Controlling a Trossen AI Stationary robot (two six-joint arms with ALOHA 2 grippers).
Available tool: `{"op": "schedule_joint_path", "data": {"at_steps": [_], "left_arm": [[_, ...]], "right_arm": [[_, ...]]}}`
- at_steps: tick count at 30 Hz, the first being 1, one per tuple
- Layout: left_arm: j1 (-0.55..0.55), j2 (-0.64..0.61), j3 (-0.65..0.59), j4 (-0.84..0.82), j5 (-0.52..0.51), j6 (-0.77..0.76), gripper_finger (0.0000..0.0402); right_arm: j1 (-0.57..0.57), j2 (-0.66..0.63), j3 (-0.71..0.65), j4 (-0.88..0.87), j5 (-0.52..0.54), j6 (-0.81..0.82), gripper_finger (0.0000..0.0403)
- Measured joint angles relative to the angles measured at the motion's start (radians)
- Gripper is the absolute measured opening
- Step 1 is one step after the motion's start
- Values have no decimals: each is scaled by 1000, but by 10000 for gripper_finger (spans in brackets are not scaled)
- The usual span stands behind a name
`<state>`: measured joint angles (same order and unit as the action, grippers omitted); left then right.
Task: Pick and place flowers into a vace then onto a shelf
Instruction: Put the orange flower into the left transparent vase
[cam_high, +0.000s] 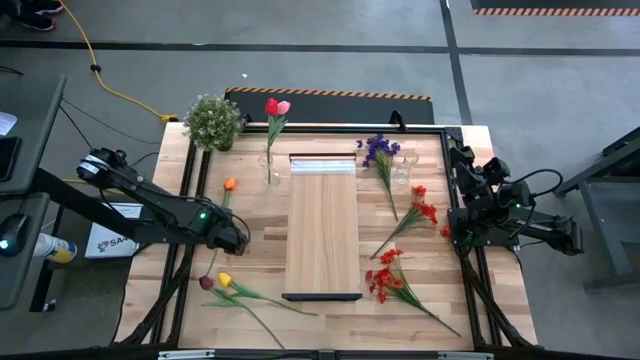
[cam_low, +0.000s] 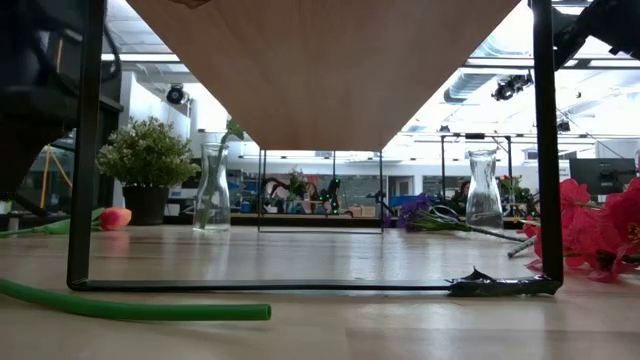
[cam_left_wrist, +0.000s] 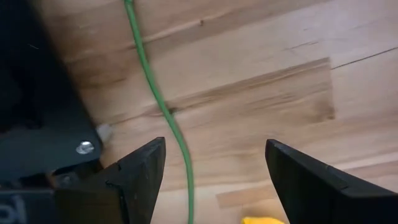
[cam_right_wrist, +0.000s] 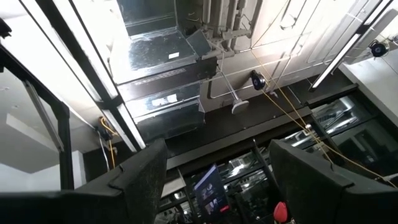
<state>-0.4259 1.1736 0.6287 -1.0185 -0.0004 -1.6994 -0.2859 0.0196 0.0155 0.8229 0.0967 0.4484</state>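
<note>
A red tulip (cam_high: 277, 107) stands in a glass vase (cam_high: 270, 168) left of the shelf (cam_high: 322, 225). An orange tulip (cam_high: 229, 185), a yellow one (cam_high: 224, 279) and a dark purple one (cam_high: 206, 283) lie on the tabletop at the left. My left gripper (cam_high: 238, 240) points down, open, just above a green stem (cam_left_wrist: 158, 106) that runs between its fingers untouched; a bit of yellow bloom (cam_left_wrist: 264, 219) shows beside them. My right gripper (cam_right_wrist: 217, 168) is open at the table's right edge, pointing up at the ceiling.
A purple sprig (cam_high: 380, 150), a second glass vase (cam_high: 405, 168) and red sprays (cam_high: 420, 210) (cam_high: 390, 280) lie right of the shelf. A potted green plant (cam_high: 213, 120) stands at the far left corner. Black frame bars (cam_high: 185, 200) run along the table's sides.
</note>
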Motion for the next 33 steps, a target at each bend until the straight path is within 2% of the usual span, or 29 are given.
{"op": "schedule_joint_path", "data": {"at_steps": [5, 15, 20, 25, 33], "left_arm": [[0, 0, -69, 22, 26, -19, 308], [0, 0, -79, 42, 11, -36, 308], [0, 0, -111, 78, 9, -106, 308], [0, -6, -181, 156, 52, -167, 308], [0, -2, -175, 181, 29, -198, 302]], "right_arm": [[0, 0, 0, 5, 0, -1, 271], [0, 0, 0, 6, 4, -3, 271], [0, 0, 0, 6, 4, -1, 272], [0, 0, 0, 7, 1, 7, 272], [0, 0, 0, 11, 3, 7, 271]]}}
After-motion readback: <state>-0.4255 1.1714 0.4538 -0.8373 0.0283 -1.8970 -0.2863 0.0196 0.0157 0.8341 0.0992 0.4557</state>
